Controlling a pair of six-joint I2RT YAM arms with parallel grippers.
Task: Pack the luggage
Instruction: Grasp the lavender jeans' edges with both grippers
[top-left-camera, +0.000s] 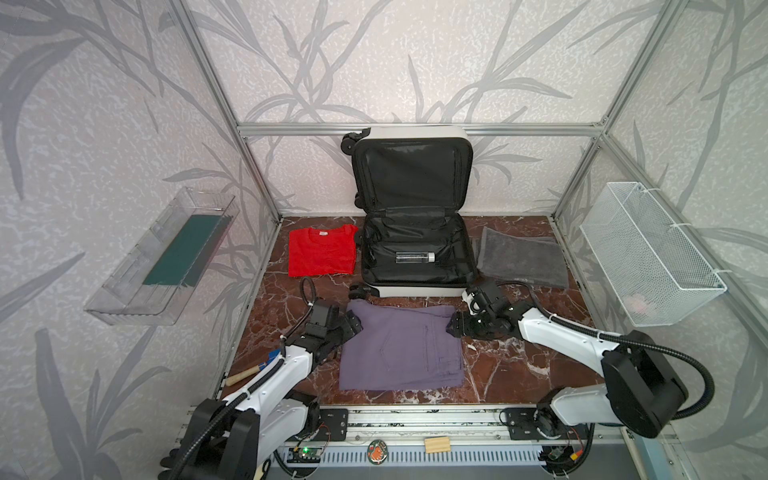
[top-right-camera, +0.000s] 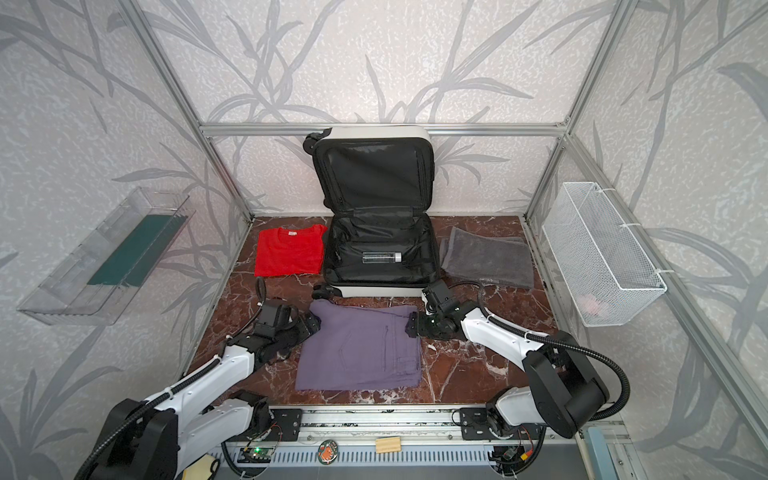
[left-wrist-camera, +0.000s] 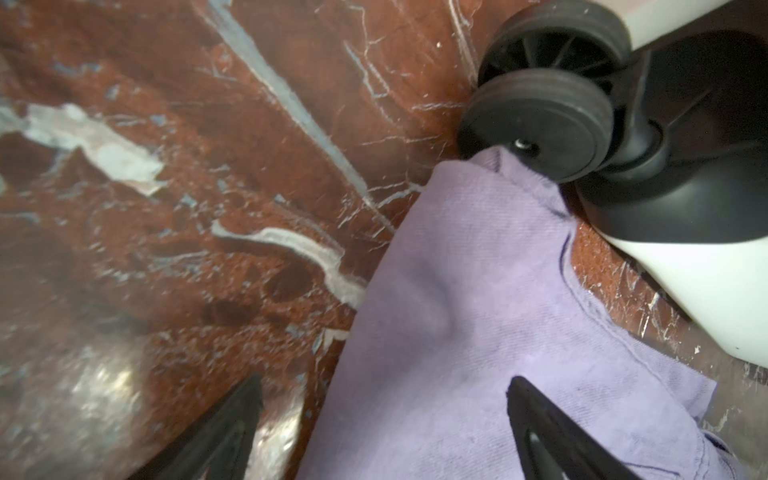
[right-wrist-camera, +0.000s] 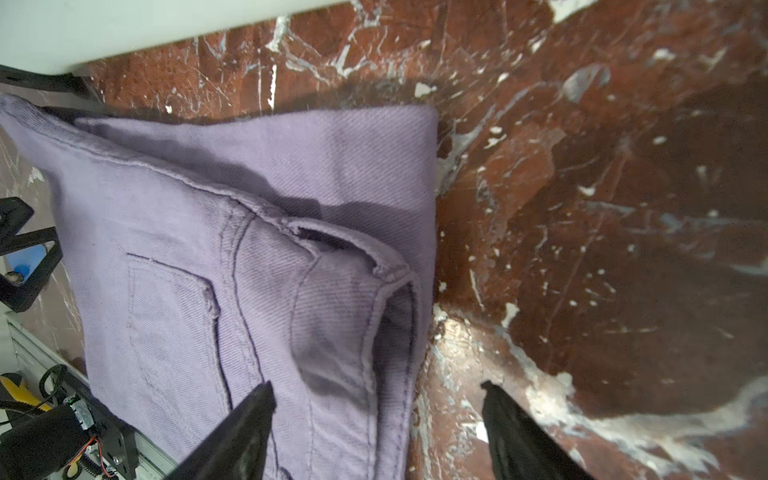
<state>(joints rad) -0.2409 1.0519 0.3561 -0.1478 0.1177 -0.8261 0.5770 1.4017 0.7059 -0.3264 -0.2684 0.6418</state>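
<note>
At the far middle of the table, the luggage (top-left-camera: 415, 291) lies open with its lid up. The folded purple jeans (top-left-camera: 401, 347) lie just in front of it. The left gripper (top-left-camera: 352, 325) and the right gripper (top-left-camera: 454, 327) are at the jeans' far corners, both with jaws apart and holding nothing. I think each should slip one jaw under all the folds, then both pinch together, so the jeans lift flat.
</note>
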